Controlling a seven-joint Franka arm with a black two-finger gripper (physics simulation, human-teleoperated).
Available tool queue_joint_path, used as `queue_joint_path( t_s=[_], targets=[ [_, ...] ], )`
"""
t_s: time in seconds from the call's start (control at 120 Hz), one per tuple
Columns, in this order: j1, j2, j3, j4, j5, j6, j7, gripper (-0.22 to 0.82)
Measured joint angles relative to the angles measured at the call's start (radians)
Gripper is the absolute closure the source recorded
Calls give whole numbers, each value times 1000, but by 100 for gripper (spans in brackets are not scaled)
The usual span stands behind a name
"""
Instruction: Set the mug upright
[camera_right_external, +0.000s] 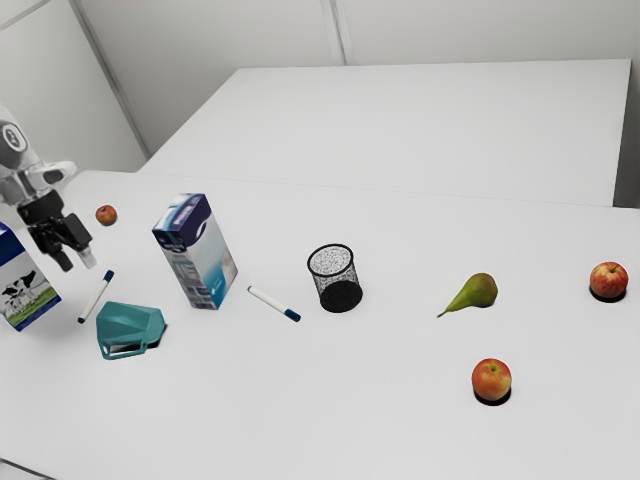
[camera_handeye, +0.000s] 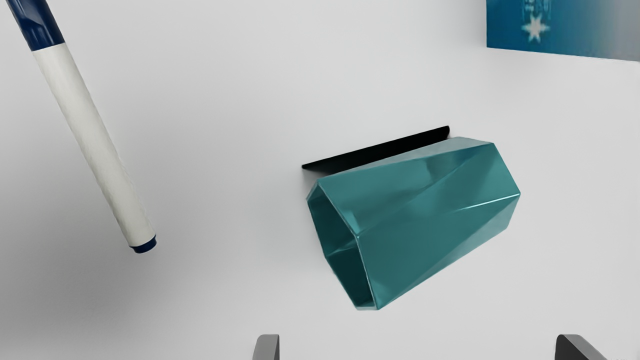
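Exterior view: a teal, faceted mug (camera_right_external: 130, 325) is being shown lying on its side on a smooth white table (camera_right_external: 400, 420), its handle being turned toward the near side. The black two-finger gripper (camera_right_external: 78, 262) is being held above the table at the exterior view's left, near a blue-and-white carton with a cow print (camera_right_external: 25, 298). The mug is being flanked by a white marker with a dark blue cap (camera_right_external: 97, 297) on the gripper's side and by a tall purple, white and blue carton (camera_right_external: 203, 255) on the other. Farther to the exterior view's right, a second white marker with a blue cap (camera_right_external: 273, 303), a black wire-mesh cup (camera_right_external: 338, 280), a green-brown pear (camera_right_external: 475, 292) and two red-yellow apples (camera_right_external: 492, 380) are being displayed; a small reddish apple (camera_right_external: 106, 215) is being seen behind the gripper, toward the table's far edge.

Wrist view: the jaws are being held wide apart, with the mug lying beyond the fingertips and not being touched. The mug's open mouth is being turned toward the capped marker, and a band of bare tabletop is being left between them. A further band is being left between the mug's base end and the corner of a blue carton face (camera_handeye: 565, 30).
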Motion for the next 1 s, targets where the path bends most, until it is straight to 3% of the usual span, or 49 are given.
queue_joint_path(
  t_s=[0.567, 1.0],
  targets=[
    [-14, 10, 73, -181, -182, 1, 24, 0],
    [14, 71, 83, -192, -311, 3, 13, 0]
  ],
)
